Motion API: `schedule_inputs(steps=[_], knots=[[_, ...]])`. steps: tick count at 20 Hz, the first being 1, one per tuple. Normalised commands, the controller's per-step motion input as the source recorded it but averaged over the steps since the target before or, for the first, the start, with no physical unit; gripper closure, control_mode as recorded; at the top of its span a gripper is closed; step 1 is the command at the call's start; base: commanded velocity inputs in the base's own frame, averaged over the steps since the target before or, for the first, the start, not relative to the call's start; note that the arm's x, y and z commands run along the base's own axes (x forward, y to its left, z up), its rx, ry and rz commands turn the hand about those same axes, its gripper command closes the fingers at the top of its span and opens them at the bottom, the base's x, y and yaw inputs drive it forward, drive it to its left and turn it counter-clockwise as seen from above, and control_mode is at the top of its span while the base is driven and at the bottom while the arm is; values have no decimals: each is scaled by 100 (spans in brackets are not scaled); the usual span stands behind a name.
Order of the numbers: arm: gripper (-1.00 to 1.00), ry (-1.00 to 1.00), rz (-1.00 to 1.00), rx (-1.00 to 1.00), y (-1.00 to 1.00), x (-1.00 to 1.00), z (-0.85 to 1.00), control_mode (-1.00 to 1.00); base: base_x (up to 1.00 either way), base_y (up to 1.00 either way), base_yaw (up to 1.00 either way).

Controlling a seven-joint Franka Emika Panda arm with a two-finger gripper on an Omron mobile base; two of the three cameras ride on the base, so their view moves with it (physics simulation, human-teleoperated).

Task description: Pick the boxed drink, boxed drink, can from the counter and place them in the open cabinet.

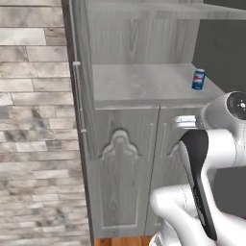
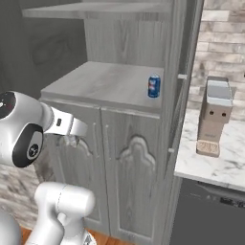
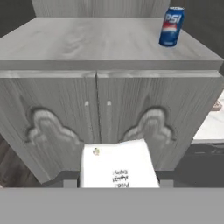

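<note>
My gripper [image 3: 118, 183] is shut on a boxed drink [image 3: 118, 165], a cream-white carton whose top face with small print points at the camera. It hangs in front of the two ornate doors of the open cabinet [image 3: 87, 43], below the level of the shelf niche. The can [image 3: 170, 27], blue with a red-and-white band, stands upright on that shelf at its right front corner [image 1: 198, 79] [image 2: 153, 86]. The rest of the grey wood-grain shelf [image 1: 139, 81] [image 2: 105, 81] is bare. My white arm rises in front of the cabinet doors.
A white marble countertop [image 2: 217, 165] adjoins the cabinet on the right, with a brown-and-grey appliance [image 2: 215, 117] on it. A brick wall [image 1: 33, 120] runs along the cabinet's left side. An upper shelf board [image 2: 95, 9] spans the niche overhead.
</note>
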Motion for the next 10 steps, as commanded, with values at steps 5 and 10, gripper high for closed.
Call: schedule_inputs(steps=[5,10], knots=[[100,0,0,0,0,0,0,100,56,-32,7],[100,0,0,0,0,0,0,100,48,-29,4]])
